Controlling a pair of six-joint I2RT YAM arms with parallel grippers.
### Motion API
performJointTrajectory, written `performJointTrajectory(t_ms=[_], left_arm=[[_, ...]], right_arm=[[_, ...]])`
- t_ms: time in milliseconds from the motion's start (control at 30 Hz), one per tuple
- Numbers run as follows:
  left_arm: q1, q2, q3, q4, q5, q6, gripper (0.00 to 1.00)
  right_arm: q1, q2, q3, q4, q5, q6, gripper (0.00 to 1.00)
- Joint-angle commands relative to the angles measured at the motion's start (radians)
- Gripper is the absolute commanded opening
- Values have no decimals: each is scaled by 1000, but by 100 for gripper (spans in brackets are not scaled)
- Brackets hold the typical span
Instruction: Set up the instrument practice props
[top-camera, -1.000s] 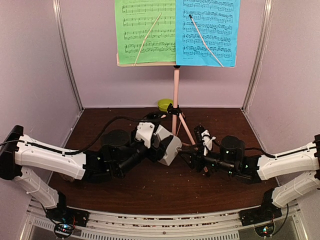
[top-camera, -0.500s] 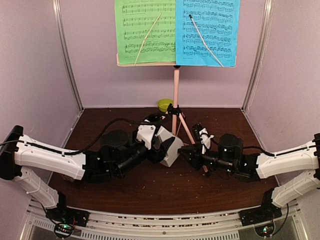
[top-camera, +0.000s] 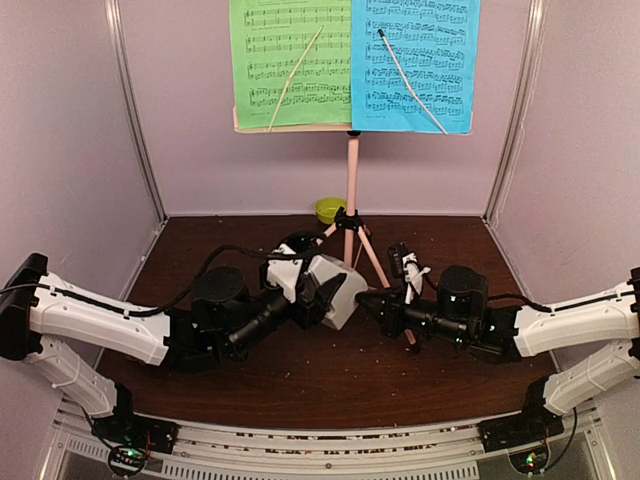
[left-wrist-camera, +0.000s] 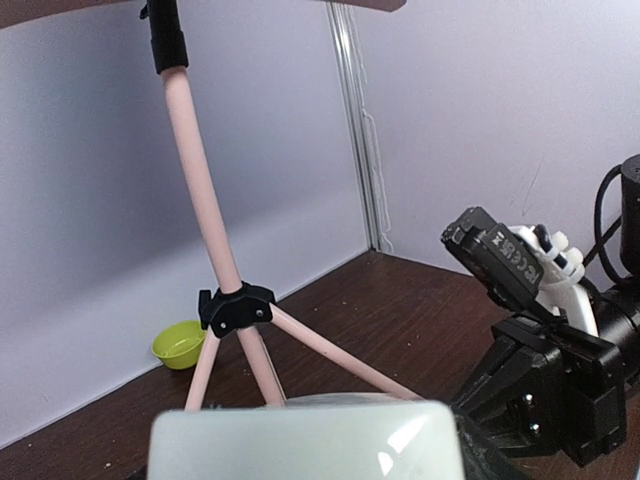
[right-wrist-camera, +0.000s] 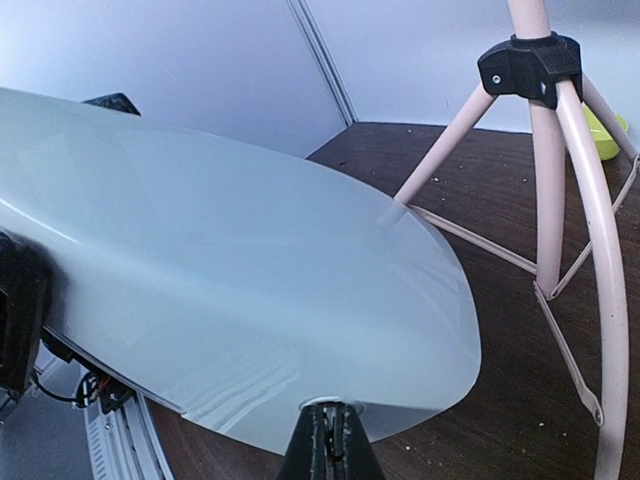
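Observation:
The pink music stand (top-camera: 352, 170) stands at the back middle with the green sheet (top-camera: 290, 60) and the blue sheet (top-camera: 415, 60) on its desk. My left gripper (top-camera: 308, 287) is shut on the pale pyramid metronome (top-camera: 335, 285) and holds it tilted above the table, in front of the tripod legs. The metronome fills the bottom of the left wrist view (left-wrist-camera: 300, 440) and hides my fingers there. My right gripper (top-camera: 368, 300) meets the metronome's right edge. In the right wrist view its jaws (right-wrist-camera: 330, 440) are pinched together on the rim of the pale cover (right-wrist-camera: 220, 290).
A small lime-green bowl (top-camera: 329, 209) sits at the back wall behind the tripod and also shows in the left wrist view (left-wrist-camera: 180, 343). The tripod legs (right-wrist-camera: 545, 190) spread just beyond both grippers. Purple walls close in the brown table (top-camera: 330, 370) on three sides.
My right gripper has moved slightly left, still at the metronome's edge. My left arm has kept the metronome in about the same place.

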Motion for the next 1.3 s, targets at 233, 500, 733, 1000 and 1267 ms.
performJointTrajectory(t_ms=[233,500,733,1000,1267], left_arm=[[-68,-73,-112,405,58,220,12],[-114,-70,-131,457,25,361,12],[-125,-68,-114,443,-23,377,12],[-125,-76,-111,450,-29,366,11],[-125,-69,-107,448,-16,381,10]], right_arm=[[-95,-87,-25,206,66,385,0],[-136,-64,-76,331,67,620,0],[-138,-60,-64,303,60,661,0],[-144,37,-146,464,28,821,0],[-143,74,-175,546,55,874,0]])
